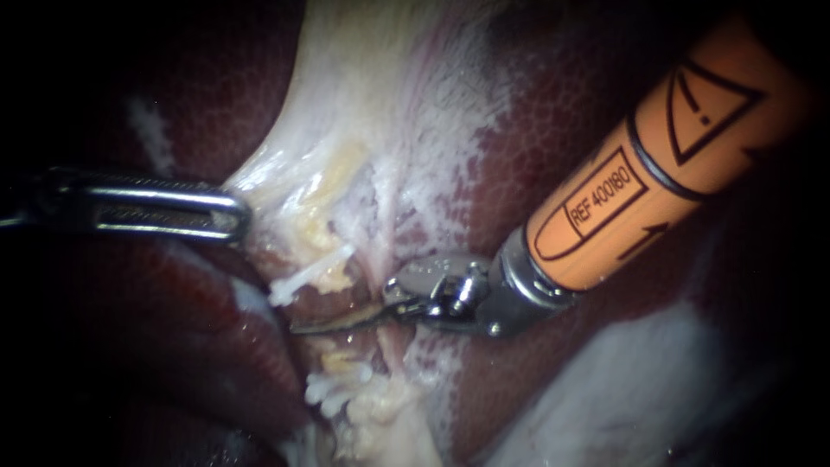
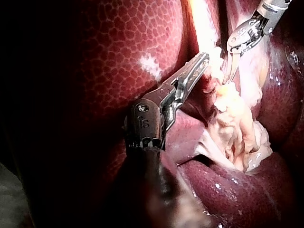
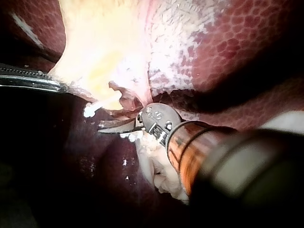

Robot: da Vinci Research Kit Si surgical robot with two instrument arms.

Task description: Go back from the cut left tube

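The cut left tube shows as two pale stumps. The upper stump carries a white clip, and the lower stump carries white clips. My right instrument, on an orange shaft, lays its thin curved blades shut in the gap between the stumps. The right wrist view shows the blades just under the clipped upper stump. My left instrument is shut on the edge of the pale gallbladder tissue and holds it taut. It also shows in its own view.
Dark red liver surrounds the pale tissue on both sides. A whitish patch lies under the orange shaft. Frayed yellowish tissue hangs below the lower stump.
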